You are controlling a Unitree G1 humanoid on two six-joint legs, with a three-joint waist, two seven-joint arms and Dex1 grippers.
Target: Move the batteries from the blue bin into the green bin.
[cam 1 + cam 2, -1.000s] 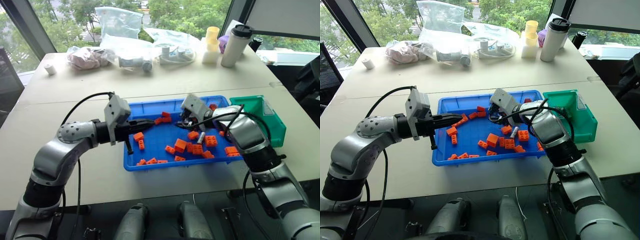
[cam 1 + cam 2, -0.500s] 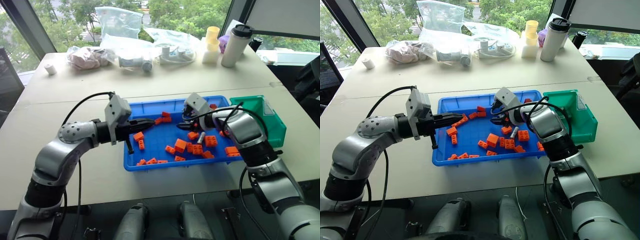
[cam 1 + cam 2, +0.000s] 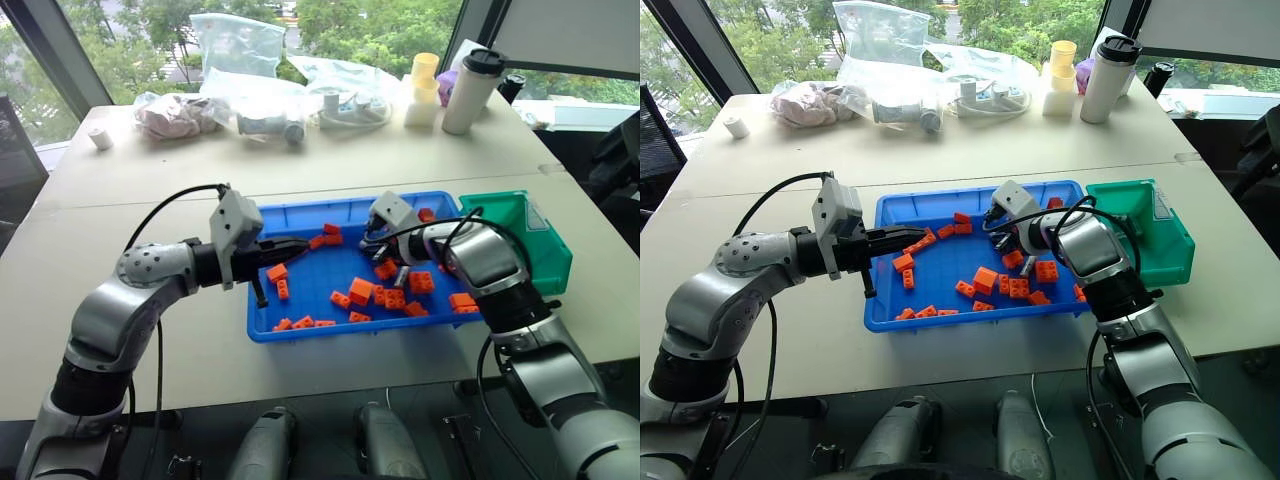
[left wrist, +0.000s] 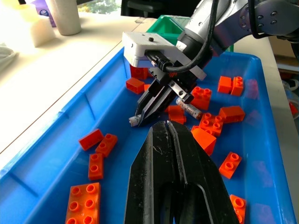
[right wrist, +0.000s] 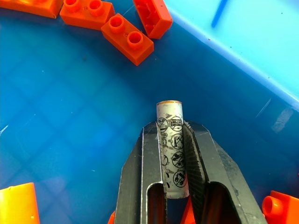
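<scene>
Silver-grey cylindrical battery [image 5: 171, 148] is now pinched by the right hand [image 5: 174, 140], which was spread open a second ago over the shallow blue plastic bin [image 3: 300, 215].

right gripper [image 5: 174, 161]: both fingers [image 5: 145, 172] pressed against a battery [image 5: 171, 147] | battery: silver, printed symbols, one end poking past the fingertips | blue bin [image 5: 70, 107]: floor beneath, wall beyond | orange bricks [image 5: 127, 38]: several lying apart from the battery

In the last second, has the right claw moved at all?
Yes. The right gripper has sunk toward the floor of the blue bin and closed on a battery.
</scene>
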